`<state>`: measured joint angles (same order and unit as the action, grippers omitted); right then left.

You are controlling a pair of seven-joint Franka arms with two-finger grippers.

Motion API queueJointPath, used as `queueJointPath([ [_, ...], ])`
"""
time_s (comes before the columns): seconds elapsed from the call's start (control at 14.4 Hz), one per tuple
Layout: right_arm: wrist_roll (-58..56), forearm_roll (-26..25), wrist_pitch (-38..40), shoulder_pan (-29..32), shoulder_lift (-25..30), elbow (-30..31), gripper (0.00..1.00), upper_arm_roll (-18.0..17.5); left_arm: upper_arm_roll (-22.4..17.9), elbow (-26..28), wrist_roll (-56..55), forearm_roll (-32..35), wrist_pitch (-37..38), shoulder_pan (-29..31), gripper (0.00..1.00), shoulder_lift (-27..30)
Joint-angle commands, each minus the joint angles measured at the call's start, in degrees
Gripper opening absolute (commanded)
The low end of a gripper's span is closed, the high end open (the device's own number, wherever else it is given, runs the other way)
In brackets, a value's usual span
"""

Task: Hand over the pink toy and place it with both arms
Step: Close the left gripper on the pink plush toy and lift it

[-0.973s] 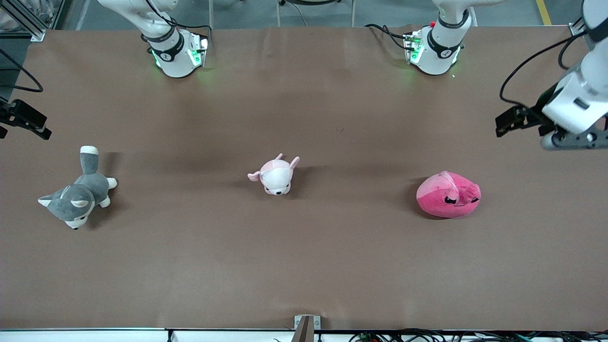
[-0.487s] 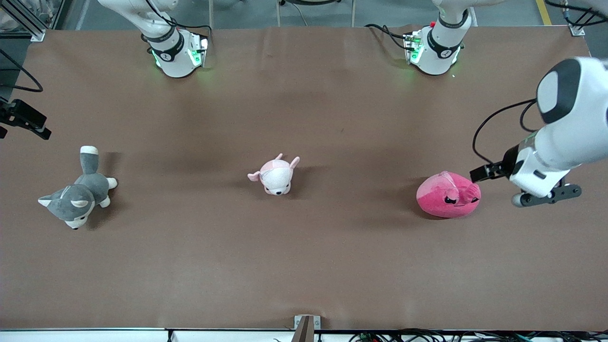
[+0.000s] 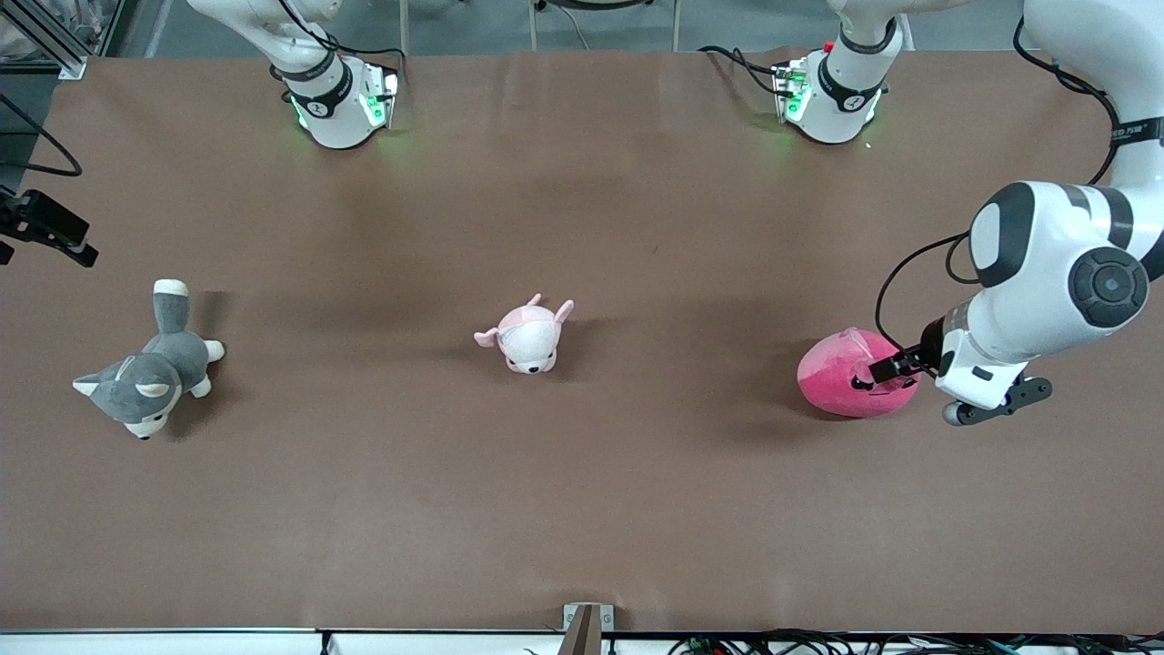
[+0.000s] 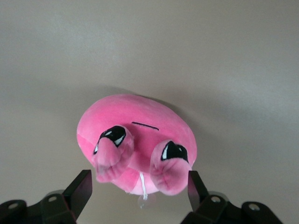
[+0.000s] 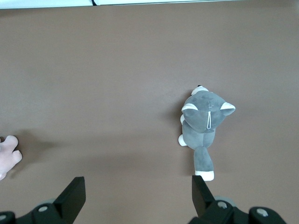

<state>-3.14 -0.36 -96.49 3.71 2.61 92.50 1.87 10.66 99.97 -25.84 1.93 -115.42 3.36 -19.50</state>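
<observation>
The pink toy (image 3: pixel 841 377), a hot-pink blob plush with dark angry eyes, lies on the brown table toward the left arm's end. In the left wrist view the pink toy (image 4: pixel 135 135) shows its eyes and two ears. My left gripper (image 3: pixel 968 393) hangs well above the toy's edge toward the left arm's end. In its own view the left gripper (image 4: pixel 138 179) is open, with a finger on either side of the toy's ears and not touching them. My right gripper (image 5: pixel 136 186) is open and empty, high over the table by the grey dog. It is at the left edge of the front view.
A pale pink-and-white plush (image 3: pixel 527 337) lies mid-table; its paw shows in the right wrist view (image 5: pixel 7 154). A grey-and-white dog plush (image 3: pixel 150 373) lies toward the right arm's end, also in the right wrist view (image 5: pixel 205 126). The arm bases (image 3: pixel 336 100) stand farthest from the camera.
My left arm has swung in from the table's end and come down toward the pink toy's edge. The toys have not moved. The right arm waits.
</observation>
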Motion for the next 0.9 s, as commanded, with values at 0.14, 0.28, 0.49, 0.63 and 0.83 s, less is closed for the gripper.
queueJointPath([
  [0.14,0.06,-0.43,0.08,-0.46,0.64,0.13,1.00,-0.03,-0.29,0.93,-0.61,1.58,-1.30,0.50,0.91,-0.19],
  [0.28,0.15,-0.43,0.16,-0.29,0.02,0.13,1.00,-0.03,-0.29,1.02,-0.96,2.37,-1.30,1.29,0.91,-0.36],
  [0.49,0.06,-0.43,0.42,-0.46,0.02,0.13,1.00,-0.03,-0.29,1.11,-1.31,2.38,-1.30,1.82,0.84,-0.80],
  [0.63,0.15,-0.34,0.52,-0.46,0.11,0.13,1.00,-0.03,-0.21,0.67,-2.97,2.38,-1.38,2.53,0.75,-2.03],
  [0.83,0.06,-0.34,0.52,-0.20,0.11,0.13,1.00,-0.03,-0.20,0.84,-3.25,2.38,-2.35,2.53,0.50,-2.65],
])
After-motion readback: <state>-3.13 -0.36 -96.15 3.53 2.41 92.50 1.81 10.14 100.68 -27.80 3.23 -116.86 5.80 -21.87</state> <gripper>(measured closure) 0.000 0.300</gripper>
